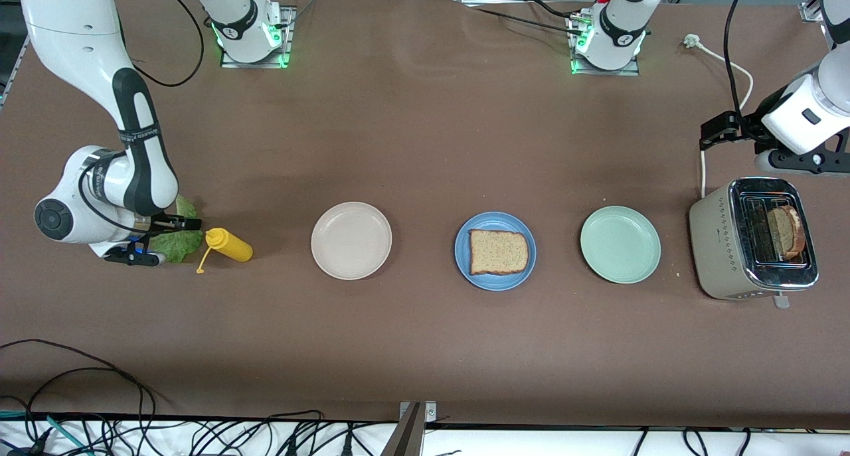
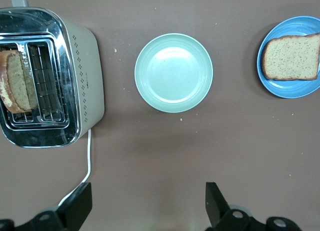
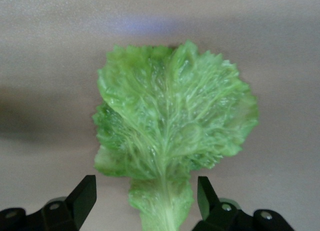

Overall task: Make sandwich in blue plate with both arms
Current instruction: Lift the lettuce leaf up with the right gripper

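Right gripper [image 3: 142, 198]: we see it low over the lettuce leaf [image 3: 172, 136] at the right arm's end of the table, fingers apart on either side of the leaf's stem, not clamped. Just beside the leaf lies a yellow squeeze bottle [image 1: 229, 245].

Left gripper [image 2: 147, 206]: we find it waiting over bare table near the toaster [image 1: 747, 240], jaws spread wide, holding nothing. One bread slice [image 1: 788, 230] stands in a toaster slot.

We note the blue plate [image 1: 495, 280] mid-table with one bread slice [image 1: 498, 251] lying flat on it, between an off-white plate [image 1: 351, 241] and a mint-green plate [image 1: 620, 244].
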